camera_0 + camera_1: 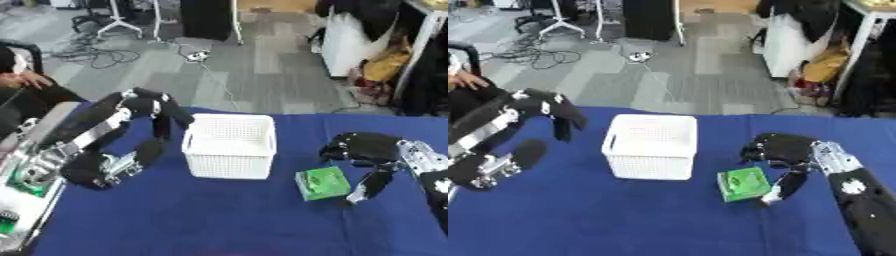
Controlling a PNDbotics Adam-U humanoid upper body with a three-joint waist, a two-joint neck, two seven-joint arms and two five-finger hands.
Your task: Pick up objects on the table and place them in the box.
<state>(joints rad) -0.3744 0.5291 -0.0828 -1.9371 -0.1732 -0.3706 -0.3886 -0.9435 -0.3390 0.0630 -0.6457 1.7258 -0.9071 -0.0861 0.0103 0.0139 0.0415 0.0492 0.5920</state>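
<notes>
Right hand (785,152) sits just right of the green box (744,184) on the blue desk (667,220), fingers spread and pointing mostly sideways, one fingertip at the box's right edge, nothing grasped. Cannot tell if it touches the box or only comes close. The green box lies flat, near and right of the white basket (651,146), apart from it. Left hand (162,117) hangs left of the basket with fingers drooping and relaxed, holding nothing. Risks, as I judge them: the right hand comes at the box from one side only, so closing could shove it left toward the basket wall or spin it rather than pinch it; a low flat box gives fingers little to get under, so a slip on lift is likely; carrying it over, the hand could clip the basket rim and slide the light basket. Hard to make out: the thumb of the right hand, the basket's inside floor, the print on the box. At far left the left forearm with something green (26,187) is cut off.
</notes>
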